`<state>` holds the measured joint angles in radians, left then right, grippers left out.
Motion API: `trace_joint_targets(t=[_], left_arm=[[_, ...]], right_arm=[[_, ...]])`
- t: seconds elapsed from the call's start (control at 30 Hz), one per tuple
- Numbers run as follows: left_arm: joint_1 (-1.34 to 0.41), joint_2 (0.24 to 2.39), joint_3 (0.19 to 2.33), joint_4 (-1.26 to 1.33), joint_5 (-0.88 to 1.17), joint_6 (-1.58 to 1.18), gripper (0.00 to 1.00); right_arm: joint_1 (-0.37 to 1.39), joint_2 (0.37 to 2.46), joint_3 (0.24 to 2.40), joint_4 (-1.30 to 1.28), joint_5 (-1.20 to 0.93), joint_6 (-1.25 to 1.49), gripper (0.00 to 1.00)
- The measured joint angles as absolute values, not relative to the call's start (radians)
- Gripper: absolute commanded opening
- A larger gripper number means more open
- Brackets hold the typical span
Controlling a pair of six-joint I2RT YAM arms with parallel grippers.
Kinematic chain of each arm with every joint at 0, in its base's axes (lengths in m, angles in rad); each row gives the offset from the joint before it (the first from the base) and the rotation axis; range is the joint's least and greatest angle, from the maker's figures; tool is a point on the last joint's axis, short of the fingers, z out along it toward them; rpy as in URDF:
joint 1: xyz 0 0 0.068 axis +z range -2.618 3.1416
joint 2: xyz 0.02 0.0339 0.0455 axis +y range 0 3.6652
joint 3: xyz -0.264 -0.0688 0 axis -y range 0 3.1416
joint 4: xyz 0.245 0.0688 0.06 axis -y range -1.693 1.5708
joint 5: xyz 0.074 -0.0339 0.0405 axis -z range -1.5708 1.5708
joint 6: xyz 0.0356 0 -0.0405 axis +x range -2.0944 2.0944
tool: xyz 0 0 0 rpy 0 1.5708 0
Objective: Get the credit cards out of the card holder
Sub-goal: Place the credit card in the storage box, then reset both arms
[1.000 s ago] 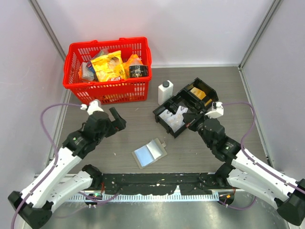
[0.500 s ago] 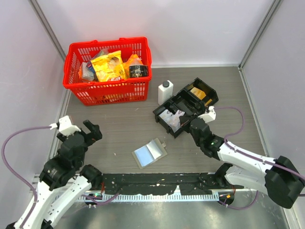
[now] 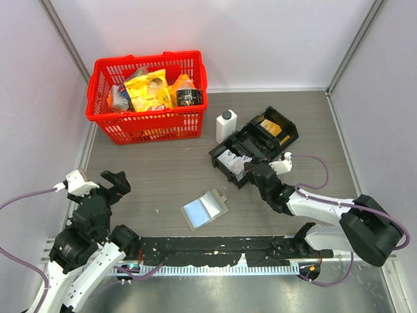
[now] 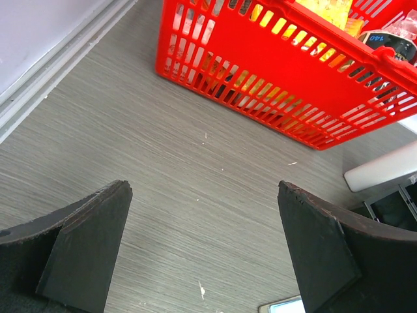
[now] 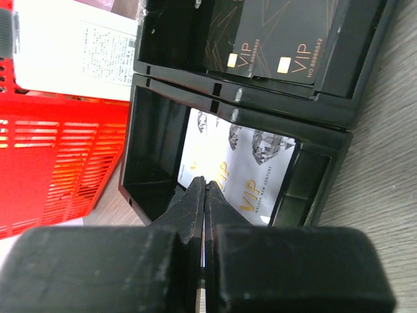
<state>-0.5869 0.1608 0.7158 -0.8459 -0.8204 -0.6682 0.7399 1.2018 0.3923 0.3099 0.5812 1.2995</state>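
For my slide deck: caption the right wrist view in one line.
Shut right hand by a white VIP card in the black tray; black VIP cards, white bottle, red basket beyond.

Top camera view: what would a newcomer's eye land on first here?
The bright red basket packed with snack packets, at the far left of the table, grabs the eye first. Next comes the black compartmented tray at centre right, with the right gripper shut at the compartment holding a pale VIP card. The card holder lies open near the front, midway across.
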Motion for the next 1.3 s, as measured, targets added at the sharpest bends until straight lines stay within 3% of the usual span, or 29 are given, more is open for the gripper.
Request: trace_joint_targets(t=[0.3, 0.6, 0.77, 1.07, 1.3], left_arm=[[-0.587, 0.191, 0.714, -0.842, -0.82, -0.662, 1.0], [-0.587, 0.193, 0.714, -0.841, -0.818, -0.645, 1.0], [-0.587, 0.192, 0.714, -0.841, -0.805, -0.636, 1.0], [-0.587, 0.17, 0.715, -0.841, -0.762, -0.597, 1.0], [-0.587, 0.098, 0.716, -0.842, -0.759, -0.593, 1.0]], right_arm=[[0.759, 1.283, 0.401, 0.266, 0.605, 1.379, 0.02], [0.767, 1.266, 0.419, 0.185, 0.601, 1.382, 0.4], [0.77, 1.135, 0.423, 0.083, 0.612, 1.352, 0.55], [0.77, 0.831, 0.458, -0.165, 0.713, 1.218, 0.67], [0.77, 0.529, 0.603, -0.391, 0.877, 0.954, 0.77]])
